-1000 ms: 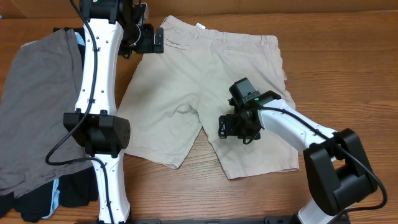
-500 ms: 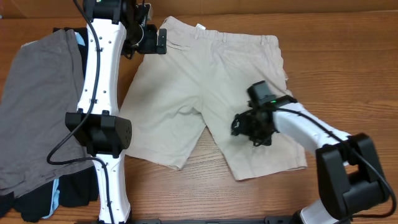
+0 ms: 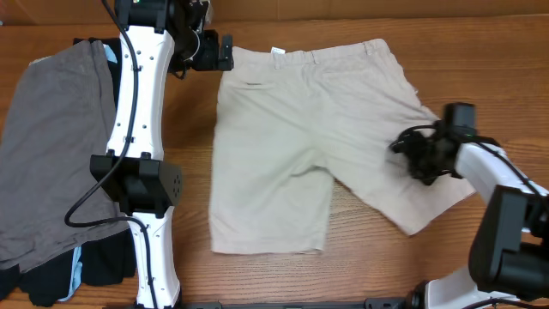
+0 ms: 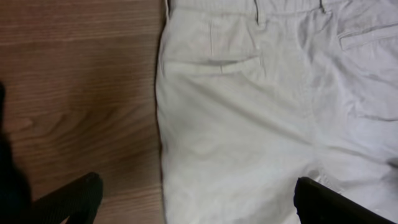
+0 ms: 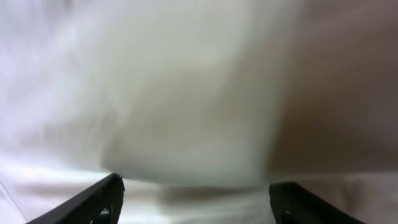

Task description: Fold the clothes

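The pale beige shorts [image 3: 274, 146] lie flat on the wooden table, waistband at the far side, and the two legs spread towards me. My left gripper [image 3: 221, 53] is open and empty, hovering by the waistband's left corner. The left wrist view shows its fingers [image 4: 196, 186] wide apart over the shorts' left edge and pocket [image 4: 249, 124]. My right gripper [image 3: 412, 159] is over the right leg, which angles out to the right. In the right wrist view its fingers [image 5: 196, 183] are wide apart above blurred beige cloth [image 5: 186, 93].
A grey garment [image 3: 47, 146] lies at the left of the table. A black garment with light-blue trim [image 3: 60, 279] lies at the front left. Bare wood [image 3: 480, 69] shows to the right of the shorts and along the front edge.
The shorts have slid to the right and the right leg has swung outward with my right gripper, which moved right. My left gripper stayed near the waistband's left corner.
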`<act>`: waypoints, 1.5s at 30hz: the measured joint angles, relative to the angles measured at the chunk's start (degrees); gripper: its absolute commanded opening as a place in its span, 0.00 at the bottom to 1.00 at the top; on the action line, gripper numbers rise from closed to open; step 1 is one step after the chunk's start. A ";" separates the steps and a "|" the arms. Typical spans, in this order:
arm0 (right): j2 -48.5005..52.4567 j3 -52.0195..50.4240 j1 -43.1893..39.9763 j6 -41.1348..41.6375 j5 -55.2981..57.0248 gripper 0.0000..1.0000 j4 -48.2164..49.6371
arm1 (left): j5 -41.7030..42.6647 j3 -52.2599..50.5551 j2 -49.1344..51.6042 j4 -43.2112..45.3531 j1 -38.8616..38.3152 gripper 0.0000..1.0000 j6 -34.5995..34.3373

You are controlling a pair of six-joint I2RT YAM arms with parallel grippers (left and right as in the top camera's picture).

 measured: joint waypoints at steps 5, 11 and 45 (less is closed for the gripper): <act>1.16 -0.02 -8.46 -2.80 0.13 0.79 6.91 | 0.42 0.00 0.00 2.51 -1.68 1.00 1.29; 3.19 7.34 -11.78 -7.93 -0.90 0.90 -3.48 | 0.15 0.07 0.76 7.93 -4.04 1.00 2.45; -0.92 37.86 3.28 -13.29 0.57 0.96 -30.67 | 0.04 0.37 23.28 17.31 -5.29 0.45 2.54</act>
